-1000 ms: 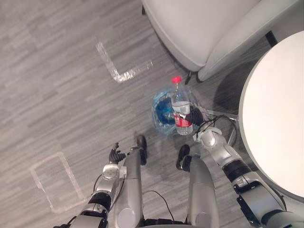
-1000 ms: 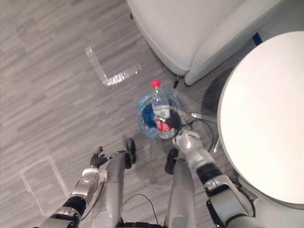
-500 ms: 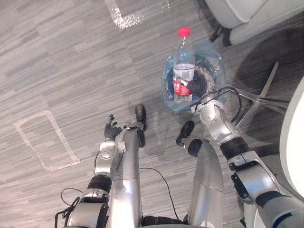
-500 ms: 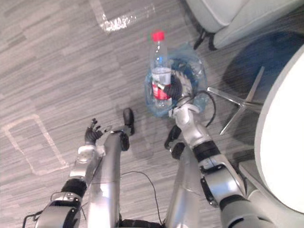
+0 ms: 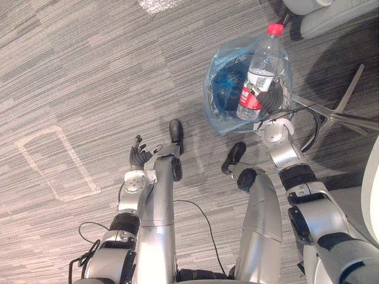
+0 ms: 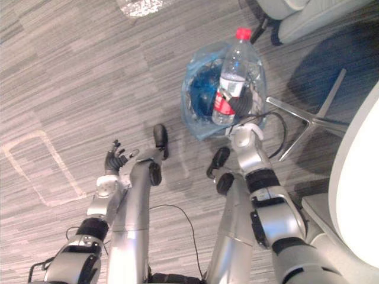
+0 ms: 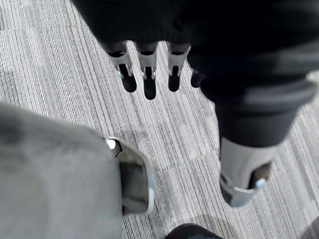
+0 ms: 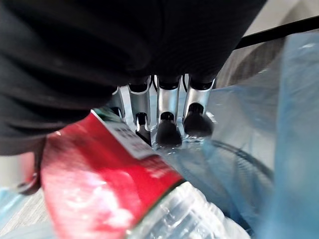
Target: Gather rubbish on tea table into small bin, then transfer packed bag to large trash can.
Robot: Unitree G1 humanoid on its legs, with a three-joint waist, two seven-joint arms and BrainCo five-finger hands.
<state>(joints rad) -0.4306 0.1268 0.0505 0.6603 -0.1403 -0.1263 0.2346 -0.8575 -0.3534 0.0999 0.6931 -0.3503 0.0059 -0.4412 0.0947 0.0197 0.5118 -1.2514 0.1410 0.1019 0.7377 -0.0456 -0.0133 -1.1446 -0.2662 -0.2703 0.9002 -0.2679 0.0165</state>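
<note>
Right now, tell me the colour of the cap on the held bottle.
Red. The cap of the plastic bottle shows best in the left eye view.

The left hand (image 7: 214,55) hangs above grey striped carpet (image 7: 60,74). Its fingers (image 7: 149,79) point down, straight and relaxed, side by side, with the thumb (image 7: 244,169) set apart.

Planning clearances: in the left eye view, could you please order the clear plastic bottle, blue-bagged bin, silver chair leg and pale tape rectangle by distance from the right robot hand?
1. Bottle, in robot hand
2. Bin, below
3. Chair leg, right
4. Tape rectangle, far left
</note>
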